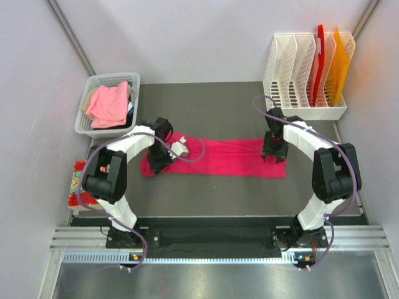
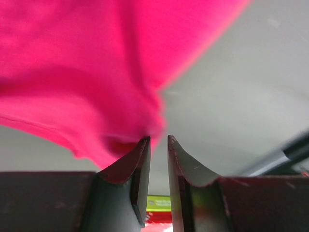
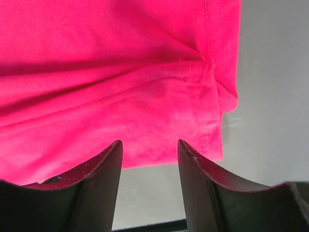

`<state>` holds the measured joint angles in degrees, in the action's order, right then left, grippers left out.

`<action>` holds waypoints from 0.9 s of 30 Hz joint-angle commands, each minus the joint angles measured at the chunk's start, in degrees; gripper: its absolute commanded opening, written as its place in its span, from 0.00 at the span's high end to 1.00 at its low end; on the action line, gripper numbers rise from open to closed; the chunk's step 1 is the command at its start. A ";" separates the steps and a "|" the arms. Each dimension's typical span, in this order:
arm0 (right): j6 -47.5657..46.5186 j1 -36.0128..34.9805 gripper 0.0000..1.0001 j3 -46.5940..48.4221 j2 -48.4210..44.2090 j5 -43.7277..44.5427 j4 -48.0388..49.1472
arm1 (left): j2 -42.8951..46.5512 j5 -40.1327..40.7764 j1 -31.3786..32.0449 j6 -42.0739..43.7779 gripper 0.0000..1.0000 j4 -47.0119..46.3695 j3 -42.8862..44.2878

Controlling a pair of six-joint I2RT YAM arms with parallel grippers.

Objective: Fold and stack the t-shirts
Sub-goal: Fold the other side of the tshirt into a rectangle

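centrally on the dark bench (image 1: 218,103) lies the magenta t-shirt (image 1: 230,159), gathered into a narrow band whose long axis runs left to right between the two arms. each arm stands over its own end of the band, so neither is nearer overall. the left end effector (image 2: 158,140) sits at the band's left end, its jaws only narrowly apart with a clear slit between them. pink cloth bunches against the tip of one finger, and no fold shows inside the slit. the right end effector (image 3: 149,142) hovers at the right end with its jaws wide and nothing between them. in the right wrist view the stitched hem and the shirt's near edge lie just ahead of its fingertips. the coming fold probably turns on this layout: either end can be carried along the long axis toward the other. open bench lies on the far and near sides of the band. the white basket (image 1: 80,124), far left, holds the salmon-pink t-shirt (image 1: 109,104). the white file rack (image 1: 299,112) stands far right, well apart from the cloth.
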<state>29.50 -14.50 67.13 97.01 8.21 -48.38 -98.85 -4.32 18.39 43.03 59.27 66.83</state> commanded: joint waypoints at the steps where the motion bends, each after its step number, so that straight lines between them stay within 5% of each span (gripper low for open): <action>1: 0.74 -0.53 0.50 0.28 2.56 0.49 3.03 | -3.97 1.67 -2.39 0.39 0.74 -3.28 5.32; 17: -0.05 0.09 0.52 2.03 12.49 5.32 4.61 | -3.99 9.94 -6.26 7.58 0.76 -10.22 -1.44; 27: -2.25 2.11 0.52 2.04 14.17 7.00 3.91 | -1.79 13.72 -10.92 15.86 0.80 -13.03 2.16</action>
<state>28.38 -13.74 70.65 106.69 9.52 -48.86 -102.76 6.96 8.60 54.54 48.51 66.02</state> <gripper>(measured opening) 0.483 0.203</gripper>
